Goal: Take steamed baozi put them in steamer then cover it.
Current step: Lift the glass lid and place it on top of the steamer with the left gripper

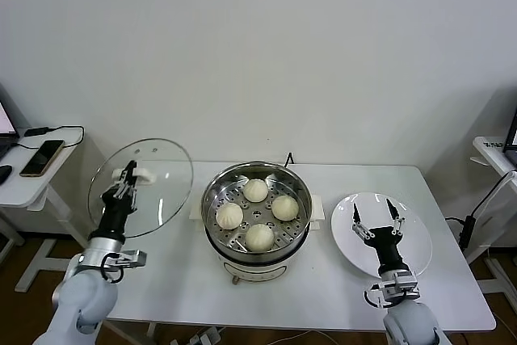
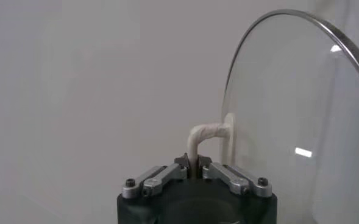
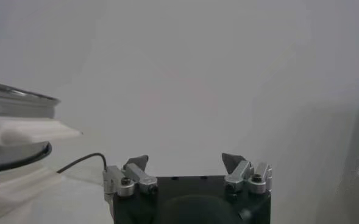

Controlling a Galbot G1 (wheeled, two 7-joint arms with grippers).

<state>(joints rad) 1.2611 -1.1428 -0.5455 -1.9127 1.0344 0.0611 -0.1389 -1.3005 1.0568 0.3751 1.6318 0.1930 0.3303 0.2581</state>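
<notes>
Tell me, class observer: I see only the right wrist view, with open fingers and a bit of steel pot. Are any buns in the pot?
Observer: Yes. The head view shows four steamed baozi on the perforated tray inside the steamer.
Operator: Is the lid on it?
Observer: No. The cover is held tilted in the air, to the steamer's left, apart from it.
Operator: What holds it?
Observer: The left gripper, shut on the cover's cream bar handle.
Operator: And where is my arm?
Observer: The right gripper hovers open over a bare white plate, right of the steamer.
</notes>
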